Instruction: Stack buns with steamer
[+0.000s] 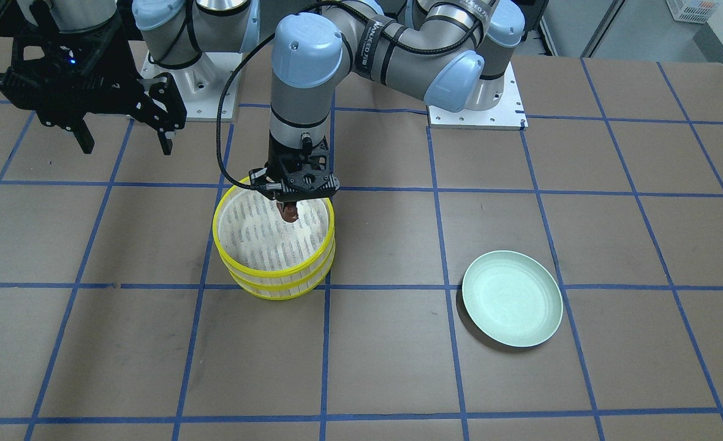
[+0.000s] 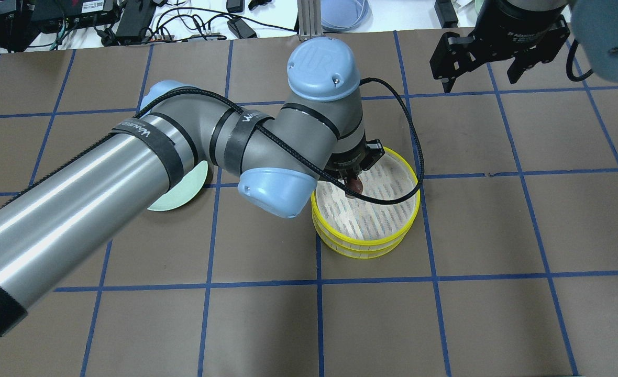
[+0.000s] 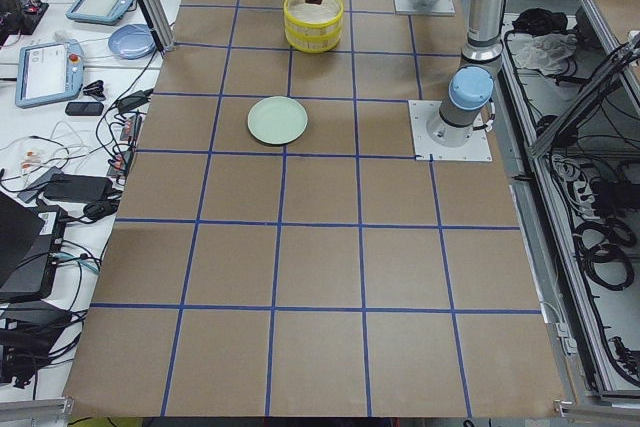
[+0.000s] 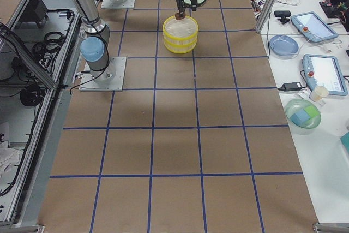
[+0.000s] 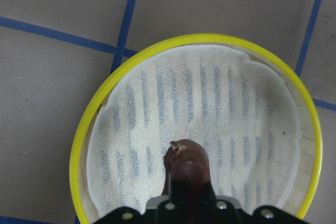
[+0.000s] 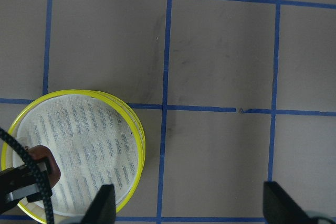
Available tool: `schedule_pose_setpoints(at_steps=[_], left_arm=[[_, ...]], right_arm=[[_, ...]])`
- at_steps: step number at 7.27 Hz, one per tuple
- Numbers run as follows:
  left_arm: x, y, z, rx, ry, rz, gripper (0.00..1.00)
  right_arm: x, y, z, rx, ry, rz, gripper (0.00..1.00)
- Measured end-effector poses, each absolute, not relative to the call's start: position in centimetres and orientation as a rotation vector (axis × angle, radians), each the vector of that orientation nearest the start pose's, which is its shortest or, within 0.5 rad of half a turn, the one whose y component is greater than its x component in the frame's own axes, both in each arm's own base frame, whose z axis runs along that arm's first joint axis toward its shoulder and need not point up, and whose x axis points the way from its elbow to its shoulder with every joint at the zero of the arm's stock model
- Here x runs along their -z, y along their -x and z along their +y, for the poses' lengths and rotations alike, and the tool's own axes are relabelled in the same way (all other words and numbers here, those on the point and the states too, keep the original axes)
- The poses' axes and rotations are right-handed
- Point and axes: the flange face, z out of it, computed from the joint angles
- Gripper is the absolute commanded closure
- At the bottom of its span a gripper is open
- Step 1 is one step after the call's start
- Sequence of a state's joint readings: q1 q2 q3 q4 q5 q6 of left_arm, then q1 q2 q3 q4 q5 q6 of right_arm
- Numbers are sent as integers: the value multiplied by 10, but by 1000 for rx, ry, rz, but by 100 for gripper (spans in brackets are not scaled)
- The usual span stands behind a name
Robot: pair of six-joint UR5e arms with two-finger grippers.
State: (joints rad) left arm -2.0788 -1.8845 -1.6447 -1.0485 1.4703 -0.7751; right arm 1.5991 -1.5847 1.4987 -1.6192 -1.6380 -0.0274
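Note:
The steamer is two yellow-rimmed trays stacked one on the other; it also shows in the overhead view. My left gripper is held above the top tray and is shut on the dark reddish-brown bun, which the left wrist view shows over the white slatted floor. The bun does not touch the floor. The cream-white bun is hidden. My right gripper is open, empty and raised well away from the steamer.
A pale green plate lies empty on the brown table, on the left arm's side; in the overhead view the left arm covers most of it. Blue tape lines grid the table.

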Motion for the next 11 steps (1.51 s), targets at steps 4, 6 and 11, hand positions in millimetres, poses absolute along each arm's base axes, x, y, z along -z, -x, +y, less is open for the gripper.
schedule_pose_setpoints(at_steps=[4, 6, 11], left_arm=[[-338, 422, -463, 124, 388, 3293, 0], [-363, 389, -479, 190, 246, 3296, 0], [-483, 206, -507, 163, 41, 3238, 0]], right_arm=[[-531, -143, -482, 99, -91, 3175, 0], [-528, -143, -480, 68, -94, 3176, 0], [-528, -147, -480, 65, -77, 3138, 0]])
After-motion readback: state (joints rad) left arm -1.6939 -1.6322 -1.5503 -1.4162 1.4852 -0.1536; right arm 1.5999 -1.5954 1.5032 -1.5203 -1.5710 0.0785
